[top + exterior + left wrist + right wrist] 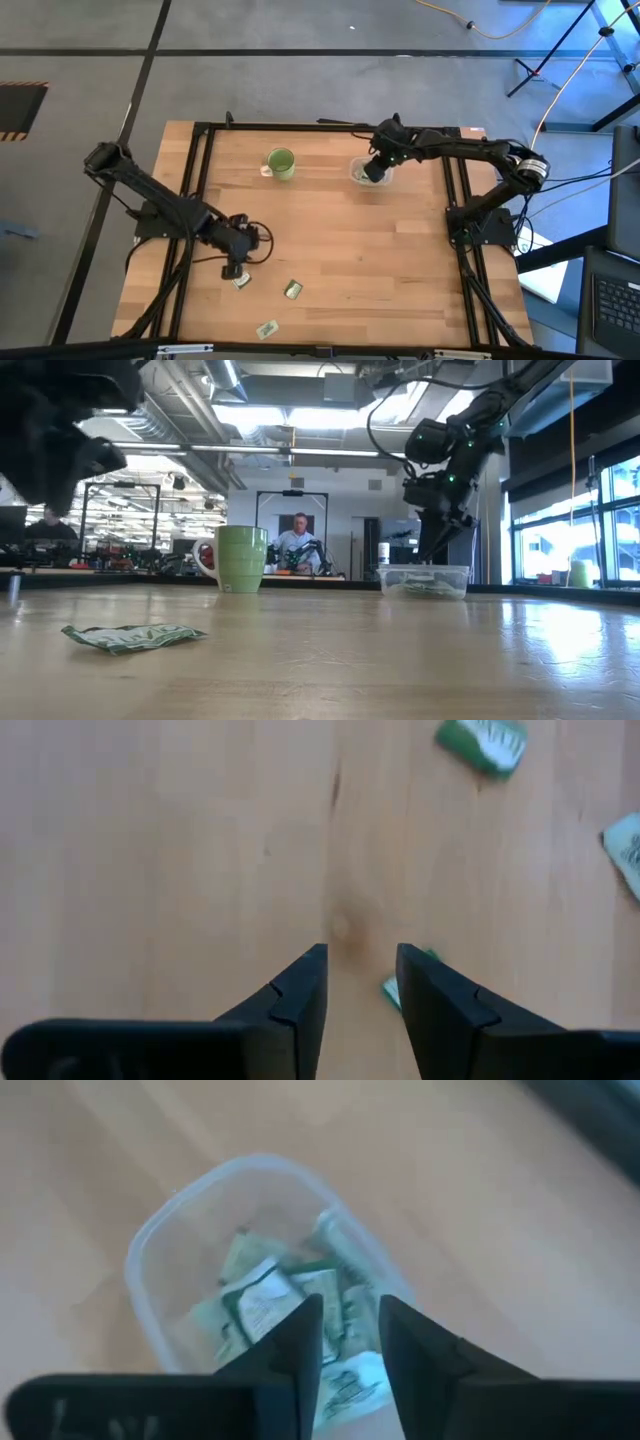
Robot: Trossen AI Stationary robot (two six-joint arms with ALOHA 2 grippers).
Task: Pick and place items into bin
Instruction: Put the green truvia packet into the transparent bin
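From above, the right gripper (376, 168) hangs over the clear bin (368, 174) near the table's (340, 250) far edge, beside the green mug (281, 163), while the left gripper (236, 268) is down near the front-left corner over a packet (241, 283); two more packets lie just beyond it, one (292, 289) toward the middle and one (267, 328) at the front edge. The low view shows the bin (424, 580) already holding packets and the right gripper (432, 495) above it. In the left wrist view the fingers (300, 1005) stand apart and empty, and a green packet (395, 988) peeks out from behind one finger, partly in the gap between them; its long axis is hard to judge, being mostly hidden. The left arm is plainly the nearer one, and likely needs a small sideways shift to straddle the packet. The right wrist view shows its jaws parted with nothing in them, directly over the packets in the bin (150, 1250).
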